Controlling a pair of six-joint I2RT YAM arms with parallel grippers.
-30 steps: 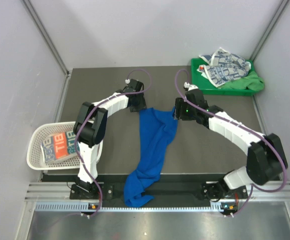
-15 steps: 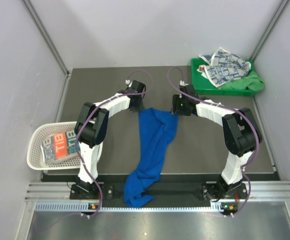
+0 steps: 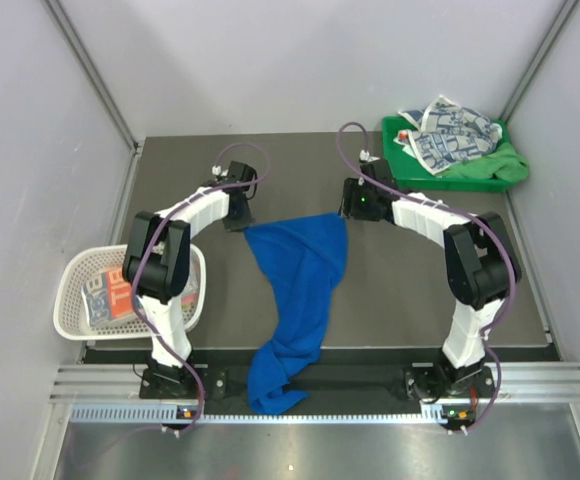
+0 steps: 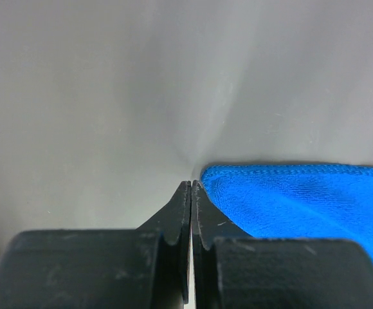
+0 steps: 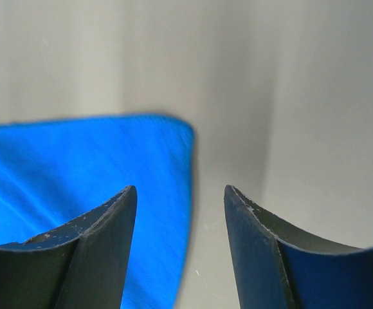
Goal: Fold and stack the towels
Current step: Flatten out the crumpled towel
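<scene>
- The near end of the royal blue towel (image 3: 300, 270) is bunched and hangs over the near edge of the counter (image 3: 410, 290). It needs to be drawn onto the counter before any fold.
- At the near left, a white mesh basket (image 3: 62, 310) holds a folded lettered towel (image 3: 115, 295), well apart from the work.
- The far half of the blue towel fans out flat, with its far hem running between the two tools.
- The left tool (image 3: 238, 218) has its fingers pressed fully together. In the left wrist view the towel's left corner lies against the right finger (image 4: 238, 238). Judged to be pinching the hem, though the pinch point is hidden.
- The right tool (image 5: 180, 188) is spread wide and grips nothing. The towel's right corner lies between its fingers, just beyond their tips.
- Step in hand, as judged: spreading the towel flat.
  - Close the right tool on its corner.
  - Keep both corners low.
  - Pull outward evenly until the hem is straight.
  - Draw away from the bases to bring the hanging end onto the counter.
  - Avoid one-sided tension, which skews the cloth.
- At the far right, a green plastic tray (image 3: 388, 125) holds a white printed towel (image 3: 450, 130) on a green towel (image 3: 490, 165), both unfolded.
</scene>
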